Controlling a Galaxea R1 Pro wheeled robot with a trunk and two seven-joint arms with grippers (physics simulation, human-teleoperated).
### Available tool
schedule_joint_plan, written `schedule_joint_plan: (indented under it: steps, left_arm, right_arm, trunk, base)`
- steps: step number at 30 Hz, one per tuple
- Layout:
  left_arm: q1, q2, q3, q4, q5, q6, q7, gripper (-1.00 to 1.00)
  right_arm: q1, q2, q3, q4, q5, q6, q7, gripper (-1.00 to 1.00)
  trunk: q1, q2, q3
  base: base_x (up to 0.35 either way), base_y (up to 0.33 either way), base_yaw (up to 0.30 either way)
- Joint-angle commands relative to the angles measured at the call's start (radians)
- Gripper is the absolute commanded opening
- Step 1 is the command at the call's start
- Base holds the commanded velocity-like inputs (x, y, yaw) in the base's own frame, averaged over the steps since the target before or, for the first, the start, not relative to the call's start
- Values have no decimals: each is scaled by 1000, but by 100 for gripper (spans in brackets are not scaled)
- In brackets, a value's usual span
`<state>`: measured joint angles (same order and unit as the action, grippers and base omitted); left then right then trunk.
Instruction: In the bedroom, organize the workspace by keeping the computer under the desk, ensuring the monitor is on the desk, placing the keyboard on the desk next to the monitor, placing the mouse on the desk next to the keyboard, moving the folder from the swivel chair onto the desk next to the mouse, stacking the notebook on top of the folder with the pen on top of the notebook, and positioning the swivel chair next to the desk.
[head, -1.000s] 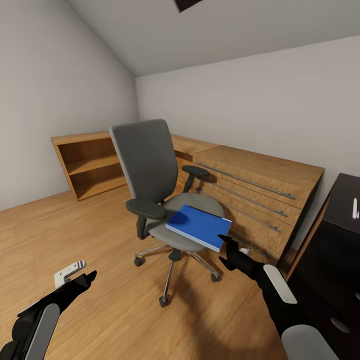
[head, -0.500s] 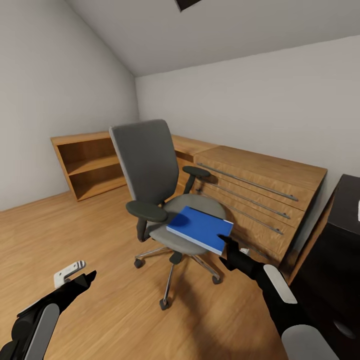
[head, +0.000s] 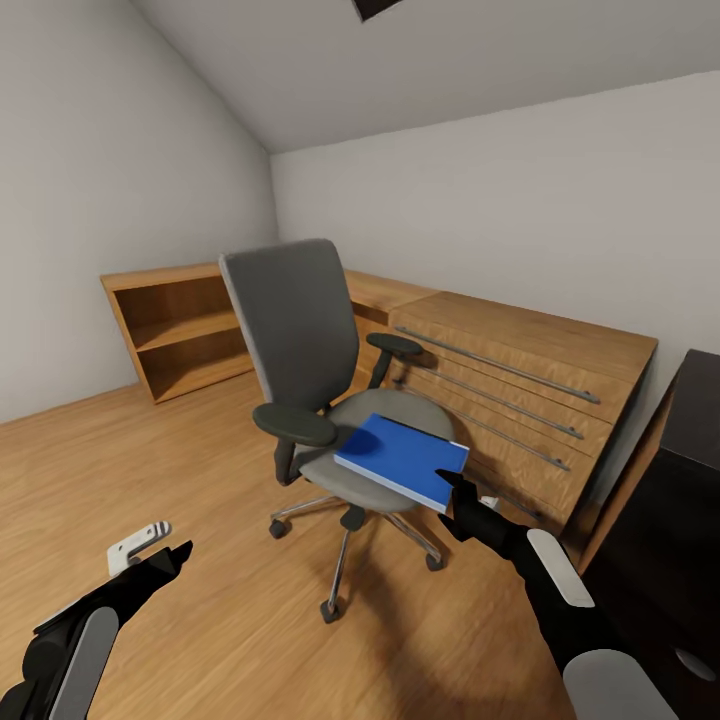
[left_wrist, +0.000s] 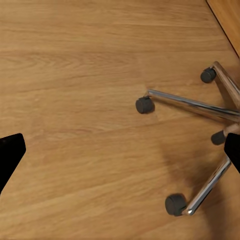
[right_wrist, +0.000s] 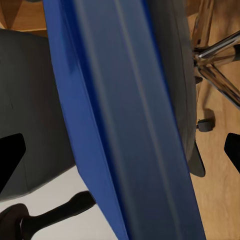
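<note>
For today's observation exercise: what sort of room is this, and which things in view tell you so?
Probably a home study or attic bedroom: a grey swivel chair with a blue folder on its seat, low wooden cabinets along the wall, and a sloped ceiling.

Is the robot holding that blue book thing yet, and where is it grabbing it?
Not yet. The right gripper is open at the folder's near corner, its jaws wide apart. The left gripper is open and empty.

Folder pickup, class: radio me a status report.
Right gripper open, fingers astride the folder edge. Left gripper open, low over floor. Folder flat on swivel chair seat. Nothing in the way.
</note>
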<state>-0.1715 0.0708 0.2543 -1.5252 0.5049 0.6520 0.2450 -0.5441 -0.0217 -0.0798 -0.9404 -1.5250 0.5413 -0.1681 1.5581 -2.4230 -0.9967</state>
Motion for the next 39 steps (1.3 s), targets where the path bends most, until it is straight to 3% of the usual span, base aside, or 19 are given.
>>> schedule_joint_plan:
  steps: [1,39]
  left_arm:
    - [0,0,0,-1,11,3,8,100]
    - [-1,0,0,-1,11,5,8,100]
  right_arm:
    - [0,0,-2,-1,-11,3,-10,100]
    - [0,0,-2,-3,-9,5,-11,100]
  trunk:
    - [0,0,-1]
    - [0,0,-1]
  base:
    - [85,80,0]
    - [5,5,0]
